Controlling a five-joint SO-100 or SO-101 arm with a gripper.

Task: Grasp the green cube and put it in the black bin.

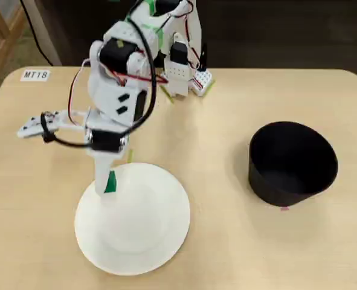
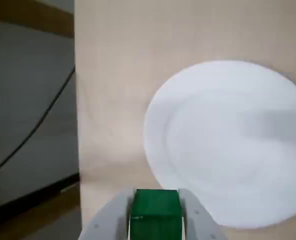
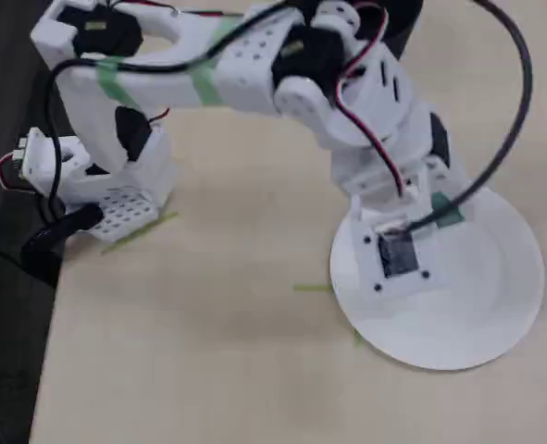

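Even, soft indoor light; faint shadows on the surface (image 1: 226,241); all views slightly blurred, wrist view softest.

A solid dark green cube (image 2: 155,214) sits between pale grey-white plastic gripper (image 2: 155,220) fingers. The round plate (image 1: 160,241) is plain white; the round bin (image 1: 293,163) is matte black. The wooden tabletop (image 1: 226,241) is light beige, the arm (image 3: 254,65) white with green tape bands.

We see a matt pale wood-look table (image 1: 275,254), smooth white plate (image 1: 160,241), matt black bin (image 1: 293,160), and white plastic arm (image 1: 115,99).
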